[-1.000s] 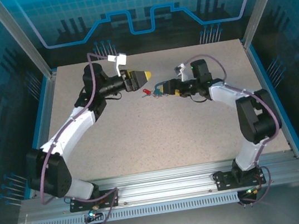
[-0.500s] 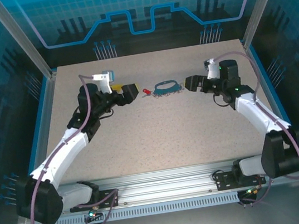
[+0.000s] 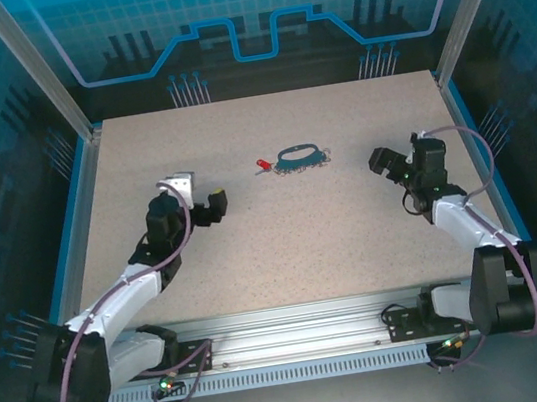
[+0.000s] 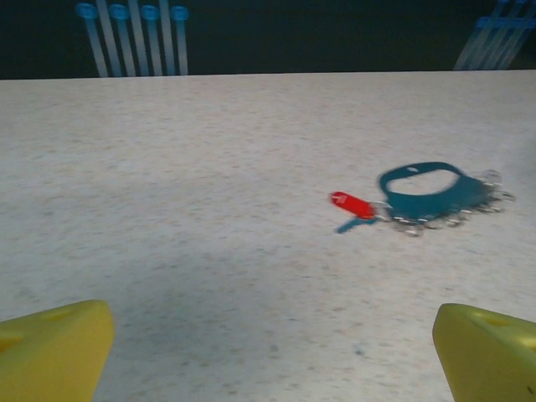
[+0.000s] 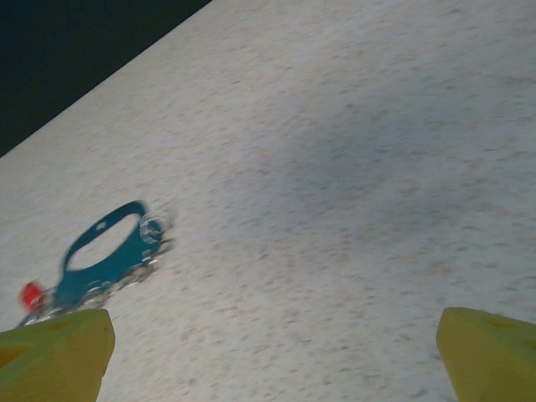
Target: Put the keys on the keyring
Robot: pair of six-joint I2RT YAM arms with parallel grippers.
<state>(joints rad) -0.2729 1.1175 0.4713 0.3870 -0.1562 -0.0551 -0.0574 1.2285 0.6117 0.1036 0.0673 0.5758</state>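
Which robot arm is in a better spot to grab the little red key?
Probably left. The left gripper sits nearer the red key, which lies at the left end of the keyring. For the right gripper, the keyring lies in between. Both are open.

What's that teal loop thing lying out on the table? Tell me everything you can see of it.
The keyring is a thin teal oval band, plastic-looking, open in the middle. It lies flat on the speckled table, toward the far middle. Small silvery metal rings line its near edge. The red key lies at its left end; blur hides whether they are joined. Nothing holds it.
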